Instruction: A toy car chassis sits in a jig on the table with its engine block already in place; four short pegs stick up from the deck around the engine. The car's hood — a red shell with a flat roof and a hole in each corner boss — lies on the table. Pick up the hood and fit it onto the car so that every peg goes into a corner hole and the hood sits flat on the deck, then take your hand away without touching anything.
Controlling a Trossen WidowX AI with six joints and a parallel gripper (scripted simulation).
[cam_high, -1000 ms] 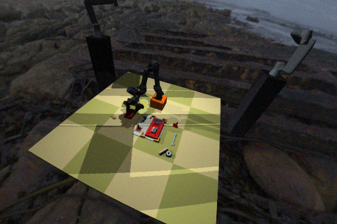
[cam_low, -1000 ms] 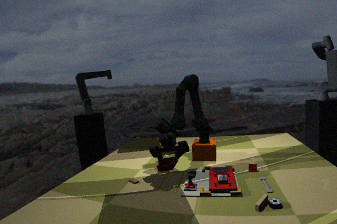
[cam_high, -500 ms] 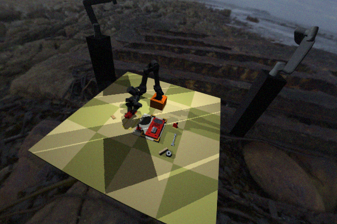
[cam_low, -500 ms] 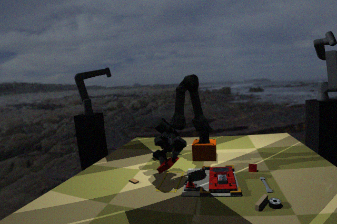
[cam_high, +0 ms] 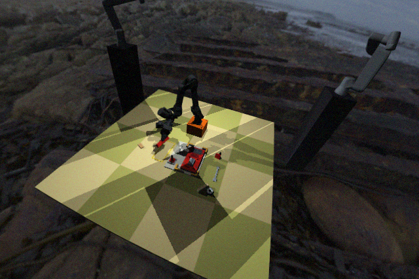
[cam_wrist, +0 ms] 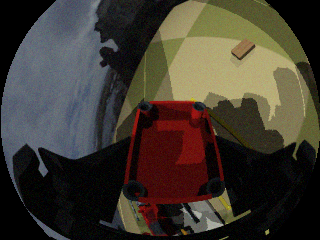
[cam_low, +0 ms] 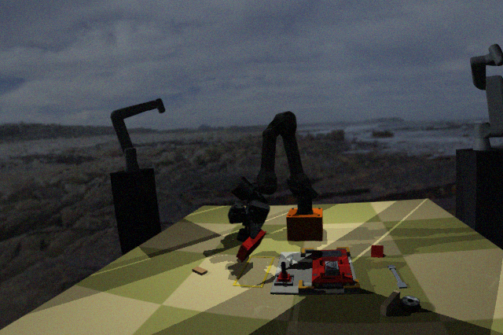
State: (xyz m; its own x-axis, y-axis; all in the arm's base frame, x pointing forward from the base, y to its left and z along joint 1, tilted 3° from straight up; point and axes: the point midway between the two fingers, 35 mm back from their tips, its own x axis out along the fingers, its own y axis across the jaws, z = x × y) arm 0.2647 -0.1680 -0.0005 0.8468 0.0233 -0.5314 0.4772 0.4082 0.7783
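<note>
The red hood (cam_high: 162,141) (cam_low: 250,245) (cam_wrist: 170,150) is in the air, steeply tilted, left of the car. The wrist view shows its hollow side and four dark-ringed corner bosses. My gripper (cam_high: 163,138) (cam_low: 251,237) is shut on the hood, a black finger at each long side. The car chassis (cam_high: 193,162) (cam_low: 332,268) sits in the jig, with a red body and a grey deck (cam_high: 179,158) (cam_low: 304,273) at its left. A dark upright piece on a red base (cam_high: 171,160) (cam_low: 284,276) stands on the deck. The pegs are too small to make out.
A yellow outline (cam_low: 248,285) lies between hood and deck. A small wooden block (cam_high: 140,145) (cam_low: 199,270) (cam_wrist: 243,49) lies left. Right of the car are a red block (cam_high: 218,156) (cam_low: 376,251), a wrench (cam_high: 215,174) (cam_low: 397,276), a wheel (cam_high: 209,190) (cam_low: 410,301) and a brown block (cam_low: 391,303).
</note>
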